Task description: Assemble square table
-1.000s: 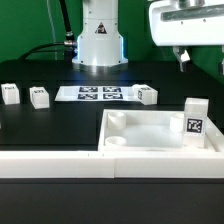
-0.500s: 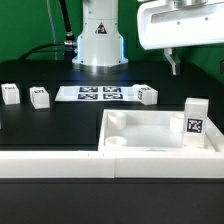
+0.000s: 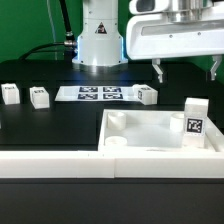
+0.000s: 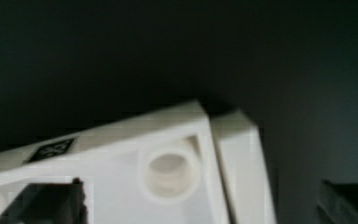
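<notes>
Your gripper (image 3: 186,70) slid toward the exterior view's left. Jaws spread wide, empty, above the white plastic square top (image 3: 150,151).

On black table (image 3: 60,125): square top (image 3: 160,147), marker board (image 3: 100,94), leg (image 3: 10,94), second leg (image 3: 39,96), third leg (image 3: 147,95).

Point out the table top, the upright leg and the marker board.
table top (image 3: 150,132): exterior view, bare floor inside the rim.
upright leg (image 3: 194,125): exterior view, its tagged front face.
marker board (image 3: 97,94): exterior view, middle of the tags.
</notes>
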You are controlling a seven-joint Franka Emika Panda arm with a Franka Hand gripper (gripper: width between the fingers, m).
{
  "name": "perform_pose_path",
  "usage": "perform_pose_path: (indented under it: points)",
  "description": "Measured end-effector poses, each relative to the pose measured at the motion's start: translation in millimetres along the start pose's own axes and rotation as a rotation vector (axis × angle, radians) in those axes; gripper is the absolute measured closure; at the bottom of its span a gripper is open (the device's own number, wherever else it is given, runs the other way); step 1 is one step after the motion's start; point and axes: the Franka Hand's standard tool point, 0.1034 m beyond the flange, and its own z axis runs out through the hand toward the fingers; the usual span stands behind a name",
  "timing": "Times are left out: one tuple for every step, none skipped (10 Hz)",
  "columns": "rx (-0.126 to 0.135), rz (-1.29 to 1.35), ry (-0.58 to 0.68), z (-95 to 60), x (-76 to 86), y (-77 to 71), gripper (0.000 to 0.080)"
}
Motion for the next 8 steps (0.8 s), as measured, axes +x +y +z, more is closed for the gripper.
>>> perform_pose_path:
  points:
    - [0.0, -0.032, 0.005, -1.3, 3.5, 2.6, 0.0151]
    - [-0.008, -0.103, 0.005, -0.9, 3.5, 3.9, 0.0151]
    - [-0.009, -0.133, 0.005, -0.9, 3.7, 4.2, 0.0151]
    - [-0.012, -0.201, 0.005, -1.0, 4.1, 5.2, 0.0151]
    - [-0.017, -0.254, 0.005, -1.1, 4.5, 6.3, 0.0151]
    - [-0.025, -0.331, -0.001, 0.5, 2.0, 8.0, 0.0151]
    - [-0.058, -0.401, -0.032, 8.2, -15.4, 13.8, 0.0151]
    - [-0.091, -0.471, -0.059, 9.1, -30.3, 16.3, 0.0151]
